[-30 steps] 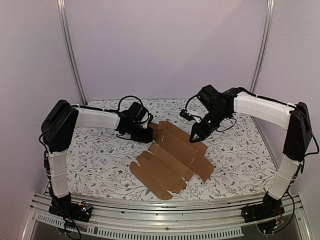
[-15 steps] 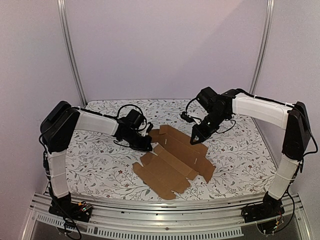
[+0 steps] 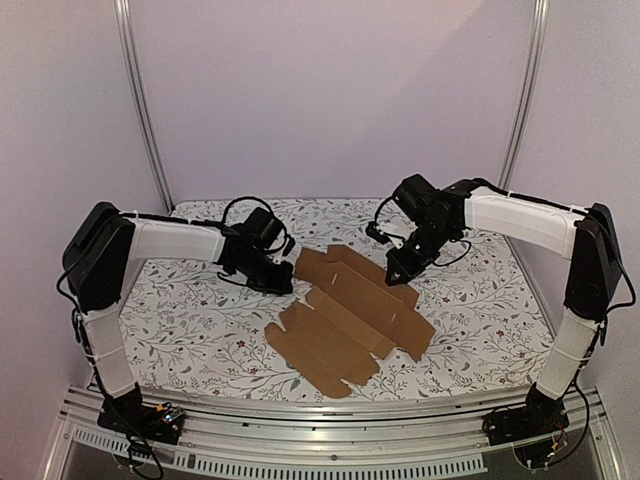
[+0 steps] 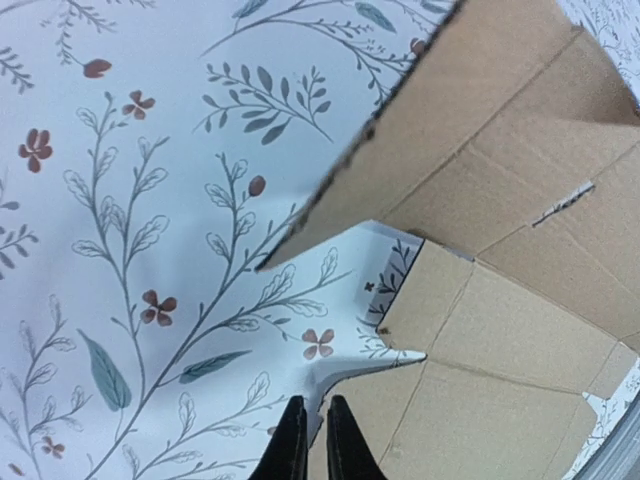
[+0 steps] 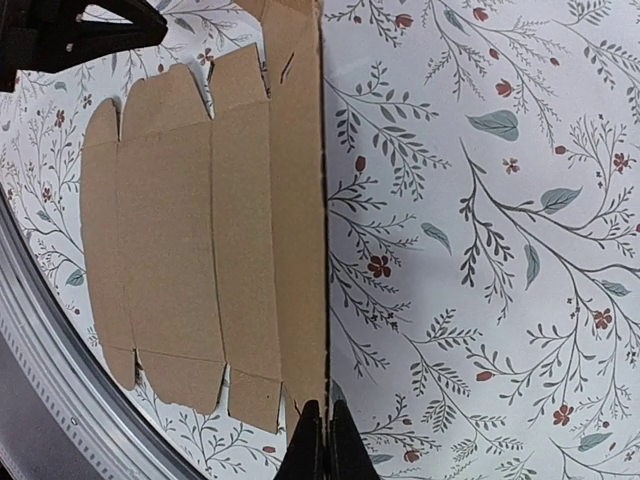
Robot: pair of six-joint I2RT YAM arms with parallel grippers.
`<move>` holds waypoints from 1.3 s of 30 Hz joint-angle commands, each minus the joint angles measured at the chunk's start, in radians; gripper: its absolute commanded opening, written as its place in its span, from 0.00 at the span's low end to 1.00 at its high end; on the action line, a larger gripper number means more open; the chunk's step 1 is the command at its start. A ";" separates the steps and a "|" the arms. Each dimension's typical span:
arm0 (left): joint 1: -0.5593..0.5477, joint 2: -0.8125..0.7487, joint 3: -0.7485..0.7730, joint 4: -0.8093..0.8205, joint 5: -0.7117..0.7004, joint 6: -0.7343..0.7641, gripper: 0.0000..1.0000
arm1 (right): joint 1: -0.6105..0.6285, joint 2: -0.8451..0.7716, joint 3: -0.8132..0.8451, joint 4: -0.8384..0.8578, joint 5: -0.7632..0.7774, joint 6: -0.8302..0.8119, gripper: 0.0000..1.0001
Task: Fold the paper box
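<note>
The paper box [image 3: 350,315] is a partly folded brown die-cut cardboard sheet lying mid-table, also seen in the left wrist view [image 4: 500,200] and the right wrist view [image 5: 200,220]. My left gripper [image 3: 281,283] sits low at the sheet's far-left corner. Its fingers [image 4: 310,445] are nearly together at the edge of the cardboard. My right gripper [image 3: 394,277] is shut, with its tips [image 5: 326,440] down at the sheet's long far edge and nothing visibly held.
The floral cloth [image 3: 200,320] covers the whole table. A metal rail [image 3: 330,420] runs along the near edge, and upright posts [image 3: 140,100] stand at the back corners. My left gripper shows as a dark shape [image 5: 90,30] at the top left of the right wrist view.
My left gripper pushed in toward the sheet's corner, then drew back to the left. The sheet shifted slightly to the right. My right gripper barely moved.
</note>
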 commanded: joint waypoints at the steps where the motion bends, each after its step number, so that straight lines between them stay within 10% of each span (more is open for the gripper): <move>1: 0.011 -0.102 0.013 -0.075 -0.062 -0.015 0.10 | -0.007 0.000 -0.009 0.005 0.066 0.038 0.00; 39: -0.049 0.204 0.195 0.013 -0.061 0.036 0.02 | -0.012 0.038 -0.012 -0.019 0.060 0.068 0.00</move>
